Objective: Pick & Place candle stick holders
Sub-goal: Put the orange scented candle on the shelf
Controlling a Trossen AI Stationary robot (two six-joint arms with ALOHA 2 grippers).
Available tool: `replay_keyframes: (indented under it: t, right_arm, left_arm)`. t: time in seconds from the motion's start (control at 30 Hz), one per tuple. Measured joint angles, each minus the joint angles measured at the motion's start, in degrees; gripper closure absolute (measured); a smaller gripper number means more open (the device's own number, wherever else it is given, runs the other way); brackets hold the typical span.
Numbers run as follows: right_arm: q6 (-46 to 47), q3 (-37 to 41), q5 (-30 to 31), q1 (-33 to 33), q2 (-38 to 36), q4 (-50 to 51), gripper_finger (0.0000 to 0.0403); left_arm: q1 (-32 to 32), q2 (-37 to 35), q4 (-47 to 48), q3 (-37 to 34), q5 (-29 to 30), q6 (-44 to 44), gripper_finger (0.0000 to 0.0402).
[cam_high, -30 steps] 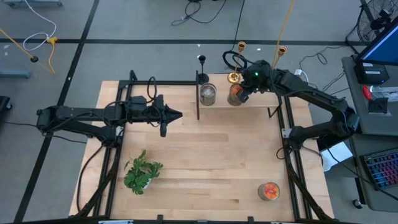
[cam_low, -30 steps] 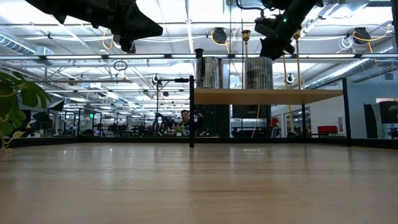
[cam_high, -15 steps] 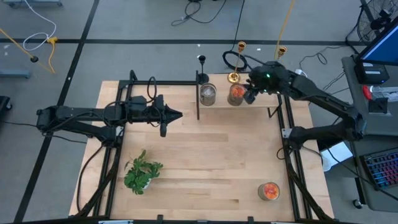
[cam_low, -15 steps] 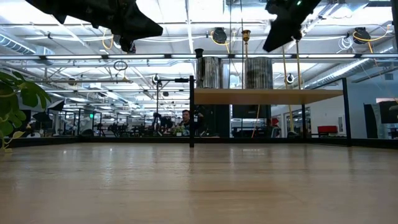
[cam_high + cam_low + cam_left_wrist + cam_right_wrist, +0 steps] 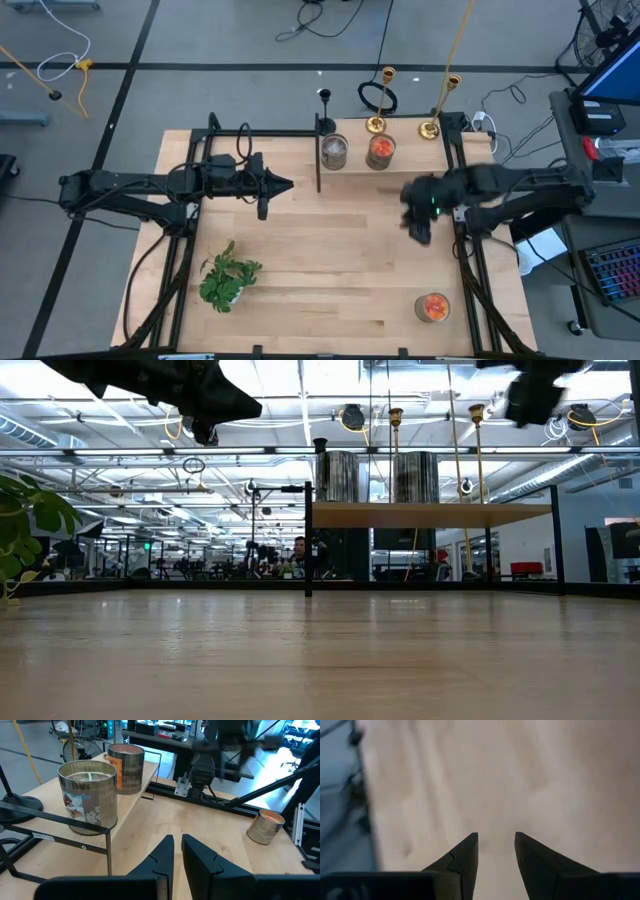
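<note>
Three candle stick holders stand by their round bases on a raised wooden shelf at the table's far edge: a black one, a gold one and a second gold one at the shelf's right end. In the low view they rise above the shelf: black, gold, gold. My right gripper is open and empty over bare table right of centre, its fingers apart in the right wrist view. My left gripper waits, shut and empty, above the table's left half.
Two candle jars stand on the shelf in front of the holders. A third jar stands near the table's front right corner. A green leafy plant stands at the front left. Black frame rails run along both table sides.
My right gripper has drawn back from the shelf, where it was beside the right-hand jar and the gold holders, and has gone fast toward the table's near edge. The second gold holder's base, hidden under the arm before, now shows standing on the shelf's right end.
</note>
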State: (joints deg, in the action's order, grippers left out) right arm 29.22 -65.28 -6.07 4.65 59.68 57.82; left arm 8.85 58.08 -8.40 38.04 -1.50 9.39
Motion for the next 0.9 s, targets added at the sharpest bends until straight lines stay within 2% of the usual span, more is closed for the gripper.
replay_keyframes:
  t: [0.23, 0.4, 0.5, 0.77, 0.9]
  right_arm:
    - [20.72, 10.03, -0.24, 12.97, 0.03, 0.81, 0.0277]
    - [32.12, 14.87, -9.09, 17.76, 0.03, 0.64, 0.0277]
    - [39.97, 16.57, -12.15, 20.86, 0.0, -0.68, 0.0277]
    - [57.98, 17.99, -12.0, 31.11, 1.27, -12.43, 0.0277]
    - [62.75, 17.99, -12.08, 35.17, 3.63, -13.85, 0.0277]
  left_arm:
    - [-0.01, 0.0, 0.02, 0.0, 0.0, 1.46, 0.0362]
    - [0.01, 0.0, 0.87, 0.0, -0.02, 1.94, 0.0362]
    - [-0.01, 0.0, 1.72, 0.0, 0.0, 1.92, 0.0362]
    - [-0.01, 0.0, 1.73, -0.01, 0.04, 1.19, 0.0362]
    - [-0.01, -0.02, 1.15, 0.0, 0.07, 0.92, 0.0362]
